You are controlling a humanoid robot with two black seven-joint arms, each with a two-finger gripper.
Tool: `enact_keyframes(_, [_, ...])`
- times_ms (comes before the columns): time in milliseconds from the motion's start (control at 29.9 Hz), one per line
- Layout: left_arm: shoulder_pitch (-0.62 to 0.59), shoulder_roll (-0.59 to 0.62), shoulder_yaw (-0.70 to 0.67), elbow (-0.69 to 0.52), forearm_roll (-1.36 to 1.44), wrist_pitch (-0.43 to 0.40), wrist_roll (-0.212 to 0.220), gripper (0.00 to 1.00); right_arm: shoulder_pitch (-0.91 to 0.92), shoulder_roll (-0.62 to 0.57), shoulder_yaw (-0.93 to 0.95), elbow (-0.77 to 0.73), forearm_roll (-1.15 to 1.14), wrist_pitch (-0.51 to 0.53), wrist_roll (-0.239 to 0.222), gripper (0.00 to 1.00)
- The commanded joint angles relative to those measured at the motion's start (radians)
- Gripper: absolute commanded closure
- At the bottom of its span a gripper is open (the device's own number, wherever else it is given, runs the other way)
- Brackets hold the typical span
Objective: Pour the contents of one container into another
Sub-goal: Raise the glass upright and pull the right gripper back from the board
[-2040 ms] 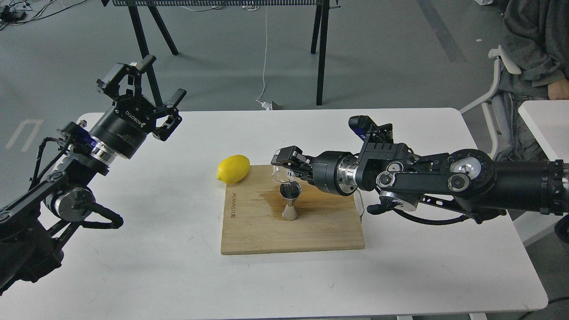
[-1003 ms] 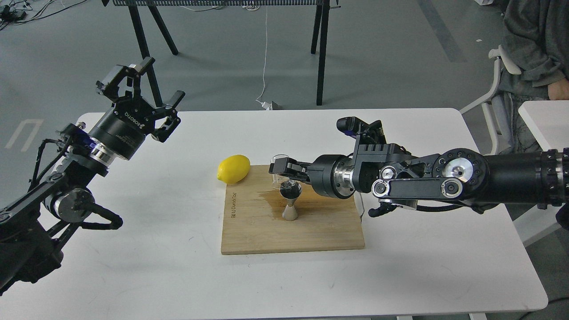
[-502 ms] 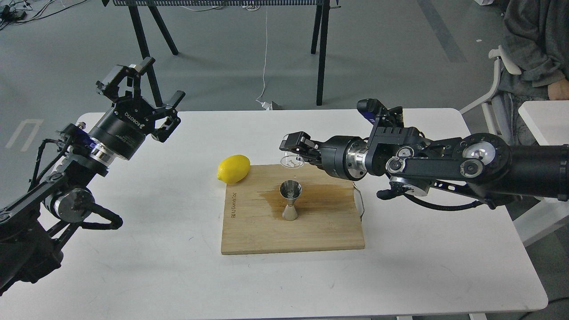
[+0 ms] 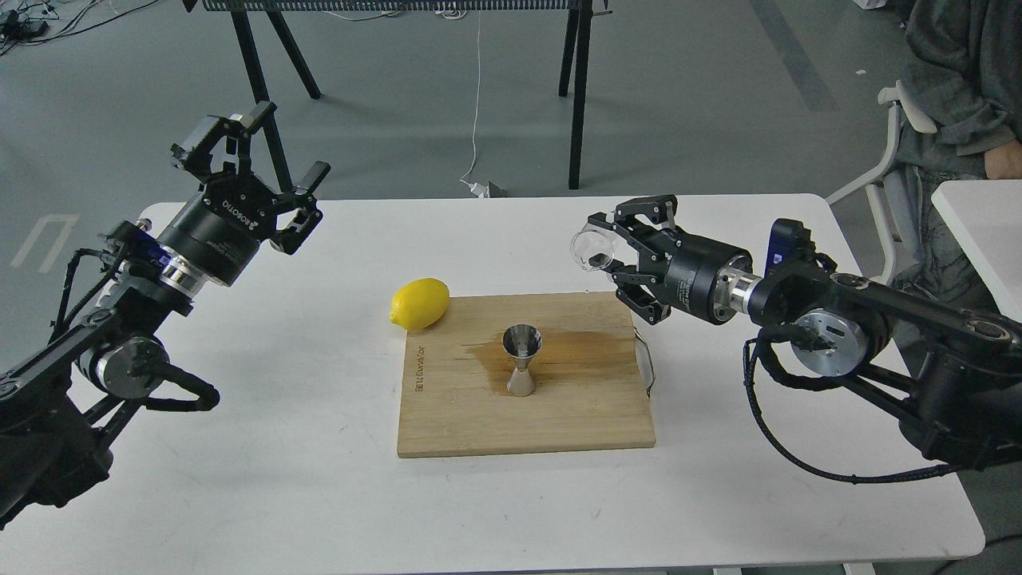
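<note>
While the right gripper hangs above the bare table to the right of and beyond the board, its jaws are clamped on the glass cup – the cup lies on its side in the grip, round rim turned left toward the middle of the scene, well apart from the jigger. That sideways hold is, as I judge it, what remains of a pouring tilt: nothing can be seen inside the clear glass but a dark speck or reflection, so the liquid has probably gone, and what seems left is to set the cup down.

Standing upright near the middle of the wooden board, the jigger has its wide mouth up and its narrow waist below – a sensible place for a receiver, since the board catches drips. A darker wet-looking stain spreads across the wood behind and around it, so some liquid seems to have missed. Whether the steel cone holds any cannot be told from this angle.

Polished steel makes the jigger slick and mirror-like, two cones joined at a pinch; the cup is thin, smooth and see-through, easy to lose against the white table. By contrast the board is matte, pale and grained, with a thin wire handle on its right edge. Touching the board's far left corner lies the lemon, waxy yellow and oval.

Raised over the far left of the table, the left gripper has its jaws apart and holds nothing – parked clear of the work, I would say
</note>
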Motion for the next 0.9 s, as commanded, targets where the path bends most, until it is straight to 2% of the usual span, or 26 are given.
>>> enact_keyframes(0, [0.000,0.000,0.000,0.001,0.000,0.000,0.000,0.10,-0.246,0.011,0.262,-0.001,0.007,0.053,0.007,0.59])
enact_keyframes(201, [0.001,-0.003,0.002,0.009,0.000,0.000,0.000,0.10,-0.555,0.096,0.589,-0.008,0.071,0.156,0.007,0.59])
enact_keyframes(368, [0.000,-0.021,0.003,0.013,0.000,0.000,0.000,0.10,-0.695,0.133,0.725,-0.038,0.140,0.207,0.030,0.58])
enact_keyframes(502, [0.001,-0.021,0.005,0.015,0.000,0.000,0.000,0.10,-0.729,0.140,0.741,-0.111,0.235,0.277,0.052,0.58])
enact_keyframes(669, [0.006,-0.021,0.009,0.016,0.000,0.000,0.000,0.10,-0.739,0.142,0.749,-0.214,0.353,0.305,0.075,0.58])
enact_keyframes(870, [0.009,-0.023,0.012,0.023,0.002,0.000,0.000,0.10,-0.738,0.162,0.749,-0.283,0.441,0.313,0.076,0.59])
